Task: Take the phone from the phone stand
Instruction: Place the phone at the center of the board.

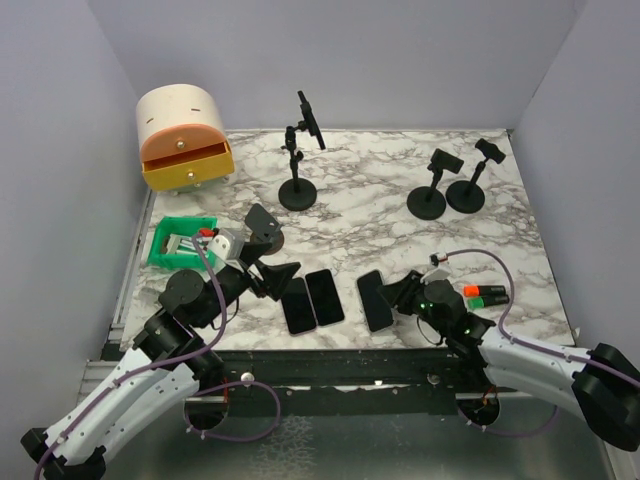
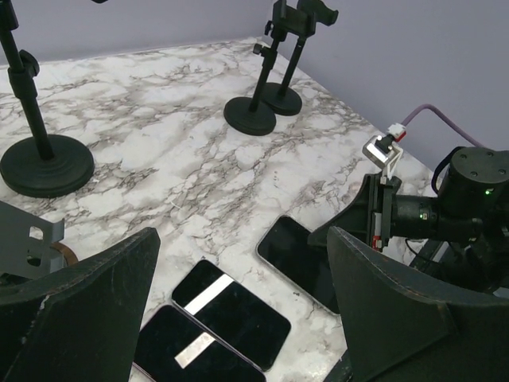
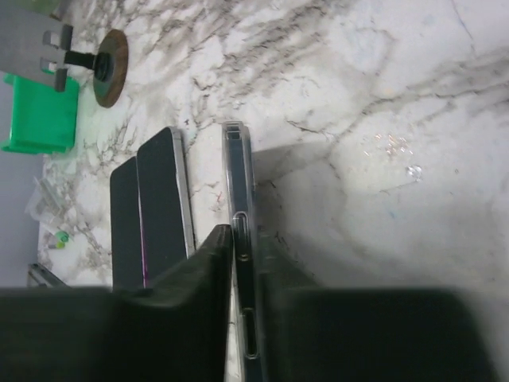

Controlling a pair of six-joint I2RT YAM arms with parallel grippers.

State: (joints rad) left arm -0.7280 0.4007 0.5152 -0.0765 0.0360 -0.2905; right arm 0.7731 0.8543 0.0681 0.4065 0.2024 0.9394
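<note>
Two dark phones lie flat near the front of the marble table. My right gripper (image 1: pixel 408 296) (image 3: pixel 245 239) is shut on a third phone (image 1: pixel 374 300) (image 3: pixel 238 183), one finger on each face, with its clear-cased edge showing between them. My left gripper (image 1: pixel 272 272) (image 2: pixel 242 239) stands wide open above the other two phones (image 1: pixel 299 306) (image 1: pixel 325 297) (image 2: pixel 231 310) and holds nothing. At the back stand three black phone stands, a tall one (image 1: pixel 298 190) (image 2: pixel 46 163) and two short ones (image 1: pixel 428 200) (image 1: pixel 465 195). The tall one carries a dark flat piece on top.
A small grey stand on a brown disc (image 1: pixel 264 228) (image 3: pixel 110 56) sits just behind my left gripper. A green tray (image 1: pixel 180 240) lies at the left edge. A cream and orange drawer box (image 1: pixel 183 135) stands at the back left. Orange and green markers (image 1: pixel 485 293) lie beside my right arm.
</note>
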